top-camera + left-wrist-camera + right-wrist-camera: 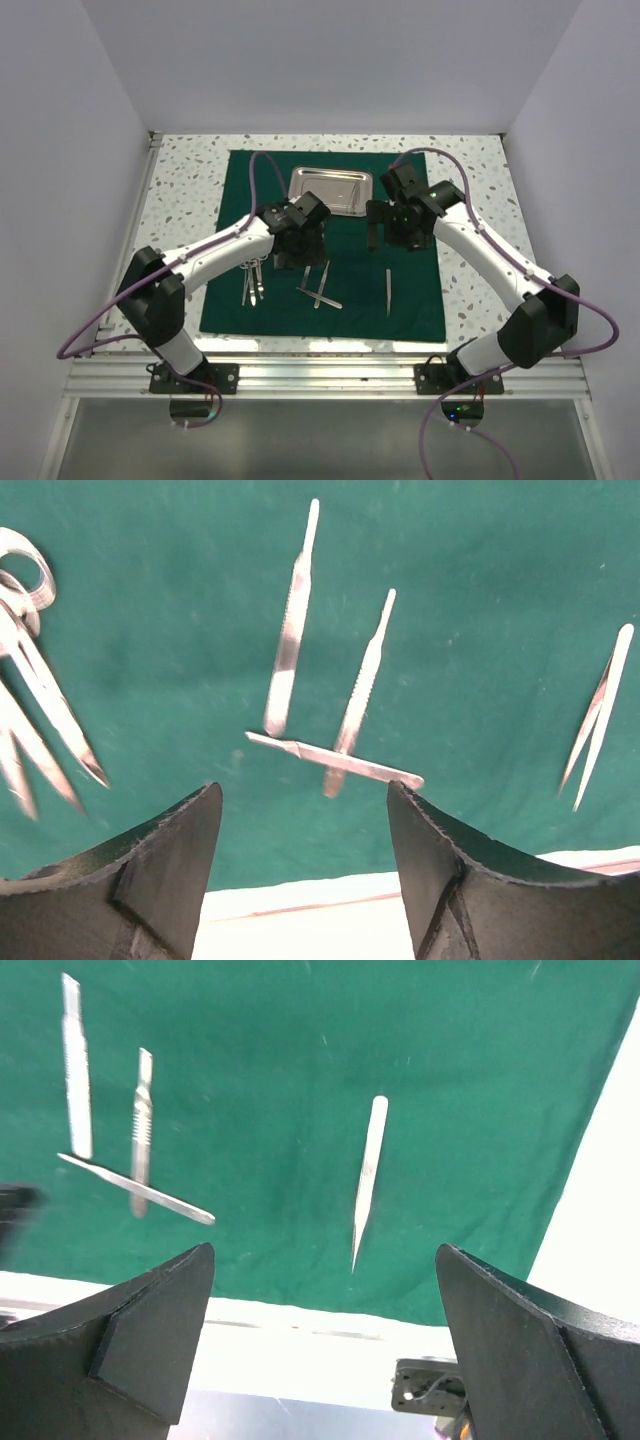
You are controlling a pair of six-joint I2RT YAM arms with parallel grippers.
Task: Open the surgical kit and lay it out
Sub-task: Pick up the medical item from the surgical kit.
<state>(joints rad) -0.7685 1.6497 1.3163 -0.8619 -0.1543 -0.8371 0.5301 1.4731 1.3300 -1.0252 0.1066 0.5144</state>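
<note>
Surgical kit is all unwrapped. The dark green cloth (410,290) lies spread flat in the middle of the top view, over the centre of the speckled desk (480,210). The shiny steel tray (332,190) sits at the cloth's upper edge, about centre. At the lower left of the cloth there's a bunch of ring-handled tools (252,282) overlapping each other; scissors or forceps, can't tell which. Just right of them are three slim flat handles (345,758), one lying crosswise over another. The tweezers (367,1175) lie alone, further right, with plain green on both sides.

Left hand (305,850) hangs over the lower middle of the cloth near those handles, fingers apart, holding nothing. Right hand (325,1340) is spread really wide, also holding nothing, with the tweezers ahead of it.

Edges: the cloth's near edge shows along the bottom of both wrist views, pale desk past it. Its right edge runs up the right side of the right wrist view. The top view shows strips of desk either side of the cloth, then white walls (60,150), and a metal rail (330,375) along the bottom.
</note>
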